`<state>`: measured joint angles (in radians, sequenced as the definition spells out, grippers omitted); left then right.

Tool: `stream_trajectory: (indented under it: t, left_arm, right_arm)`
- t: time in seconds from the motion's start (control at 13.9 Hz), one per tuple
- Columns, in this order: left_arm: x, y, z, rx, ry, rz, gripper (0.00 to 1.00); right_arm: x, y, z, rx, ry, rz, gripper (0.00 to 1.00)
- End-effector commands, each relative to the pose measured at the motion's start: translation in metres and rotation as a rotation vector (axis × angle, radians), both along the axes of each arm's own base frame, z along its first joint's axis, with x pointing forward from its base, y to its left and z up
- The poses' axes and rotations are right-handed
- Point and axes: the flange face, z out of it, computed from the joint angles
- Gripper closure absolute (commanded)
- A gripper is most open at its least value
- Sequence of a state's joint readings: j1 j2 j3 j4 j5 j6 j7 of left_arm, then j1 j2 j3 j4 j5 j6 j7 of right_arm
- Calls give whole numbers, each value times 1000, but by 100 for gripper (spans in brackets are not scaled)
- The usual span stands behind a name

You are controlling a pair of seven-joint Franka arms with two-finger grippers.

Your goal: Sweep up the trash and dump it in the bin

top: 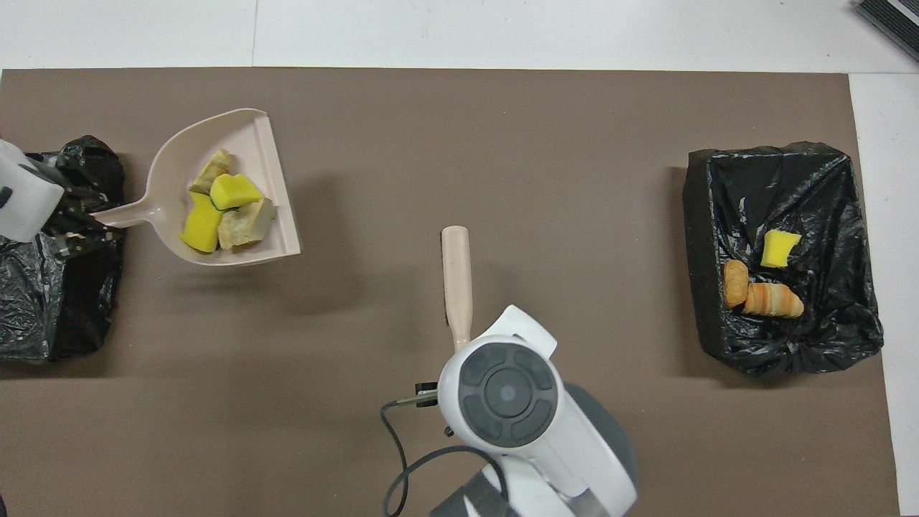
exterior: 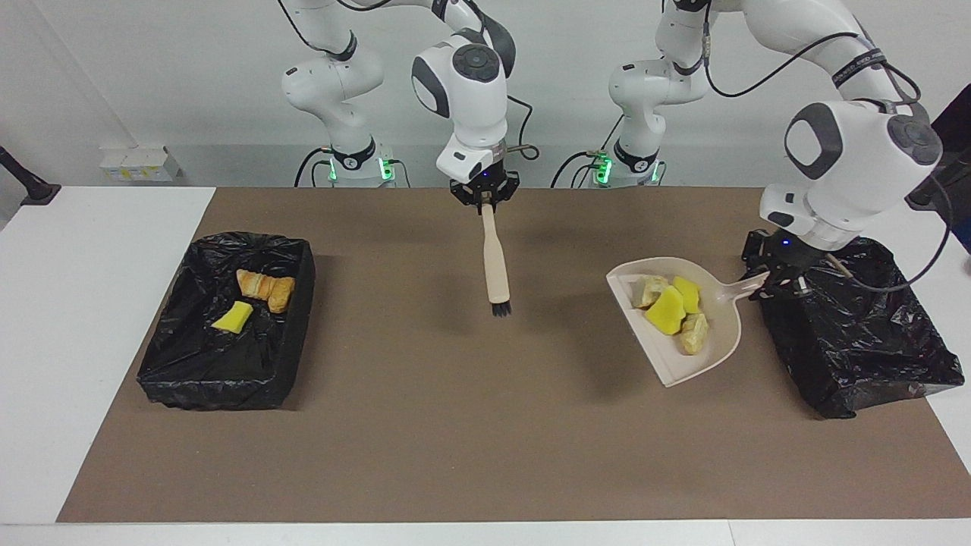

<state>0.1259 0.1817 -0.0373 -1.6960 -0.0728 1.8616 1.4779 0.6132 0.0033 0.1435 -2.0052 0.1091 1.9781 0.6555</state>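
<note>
Left tool is gripping the beige plastic dustpan w/ yellow sponge chunks & bread bits, beside the black-lined bin. Keep it level, tip over the bin. Right tool is clenching the beige brush, moving back toward its own base.

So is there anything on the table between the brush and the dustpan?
No. The facing view shows only bare brown mat between the brush and the dustpan; both are held up in the air.
</note>
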Motion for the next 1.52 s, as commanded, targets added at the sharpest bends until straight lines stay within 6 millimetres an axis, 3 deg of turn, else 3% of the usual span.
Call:
stream_trajectory:
  t: [0.0,0.14,0.29,0.43,0.58,0.65,0.79,1.01,1.08,1.15,1.3,1.37,1.44]
  left_arm:
    - [10,63,6,45,10,-65,100]
    - [4,128,15,57,-8,-62,100]
    - [-5,175,23,107,-2,-189,100]
    - [-14,243,39,175,-11,-293,100]
    - [-14,283,50,237,-19,-321,100]
    - [-8,292,58,310,-14,-368,100]
    - [2,290,66,442,-1,-409,100]
    - [10,281,61,573,50,-373,100]
    - [17,264,57,644,68,-365,100]
    - [15,253,41,683,108,-315,100]
    - [3,239,27,733,138,-252,100]
    - [11,214,32,793,145,-259,100]
    - [11,211,35,868,194,-272,100]
  right_arm:
    - [-37,38,-11,-15,-14,-65,100]
    - [-74,57,-24,-32,-7,-81,100]
    - [-111,75,-29,-65,11,-120,100]
    - [-158,87,-51,-125,36,-80,100]
    - [-189,90,-56,-139,41,-44,100]
    - [-206,90,-60,-148,40,-22,100]
    - [-217,89,-70,-161,41,-40,100]
    - [-229,94,-84,-121,22,-34,100]
    - [-233,95,-88,-102,13,-30,100]
    - [-235,94,-90,-98,10,-29,100]
    - [-236,86,-99,-99,8,-2,100]
    - [-235,88,-98,-81,3,2,100]
    - [-235,86,-102,-82,5,0,100]
